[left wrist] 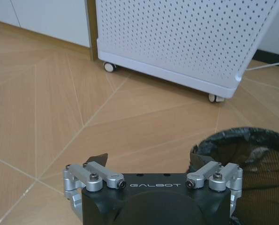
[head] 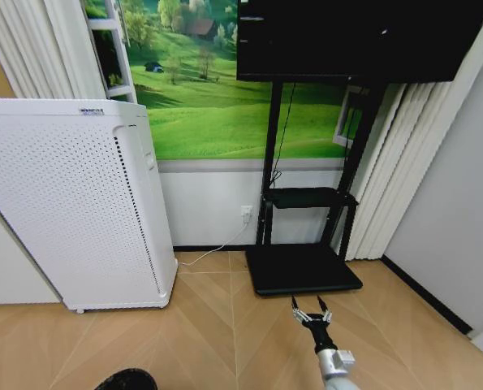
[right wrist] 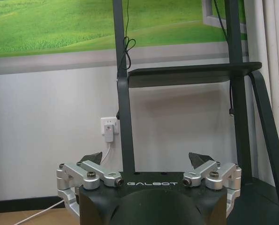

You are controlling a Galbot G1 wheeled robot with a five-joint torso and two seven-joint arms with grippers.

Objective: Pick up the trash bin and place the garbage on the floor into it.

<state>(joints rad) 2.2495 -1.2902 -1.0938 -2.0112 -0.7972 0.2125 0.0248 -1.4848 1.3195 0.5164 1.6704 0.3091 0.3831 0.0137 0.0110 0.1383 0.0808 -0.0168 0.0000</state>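
Note:
The trash bin (left wrist: 240,137) is black and round, with a dark bag folded over its rim; it stands on the wooden floor beside my left gripper (left wrist: 146,160). That gripper is open, one dark fingertip (left wrist: 98,158) over bare floor and the other lost against the bin's rim. The bin's top (head: 126,379) also peeks in at the lower edge of the head view. My right gripper (head: 310,307) hangs open and empty above the floor just before the black stand's base; its two fingertips (right wrist: 93,158) are spread wide. The garbage is out of view.
A tall white perforated appliance (head: 71,203) on casters (left wrist: 110,67) stands at the left. A black TV stand with a flat base (head: 302,268) sits against the wall ahead. A white cable runs from the wall socket (head: 246,213). Curtains hang at the right.

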